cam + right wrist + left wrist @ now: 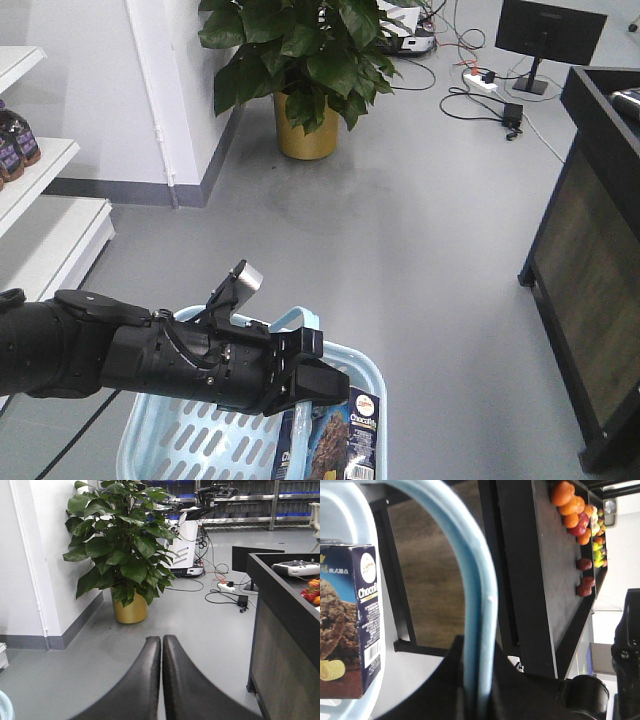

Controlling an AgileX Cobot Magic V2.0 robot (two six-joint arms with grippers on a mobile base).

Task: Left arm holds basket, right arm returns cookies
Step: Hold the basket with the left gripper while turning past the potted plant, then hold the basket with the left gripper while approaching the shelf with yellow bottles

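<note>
- One name can be read: "Choco…" in white on the cookies (350, 620), cut off at the carton's edge. A round white-and-red logo sits above it and a barcode below. The smaller print beside it is too blurred to read.
- Those cookies lie inside the basket (170, 440), towards its right side, picture face up.
- At the end of the left arm (90, 355), the left end effector (302, 352) is clamped round the basket's blue handle (482, 605).
- Pressed together with nothing between them, the fingers of the right end effector (161, 642) point out over grey floor.
- Ahead stands a leafy plant (125, 545) in a gold pot (130, 609), against the white wall.
- On the right is a black tabletop (280, 580) carrying orange, red and green fruit (572, 505) and what looks like a white controller (299, 568).
- Dark bottles (18, 135) stand on a white shelf (40, 165) to the left.
- A monitor (548, 30) and a power strip (478, 78) with trailing cables are on the floor beyond.
</note>
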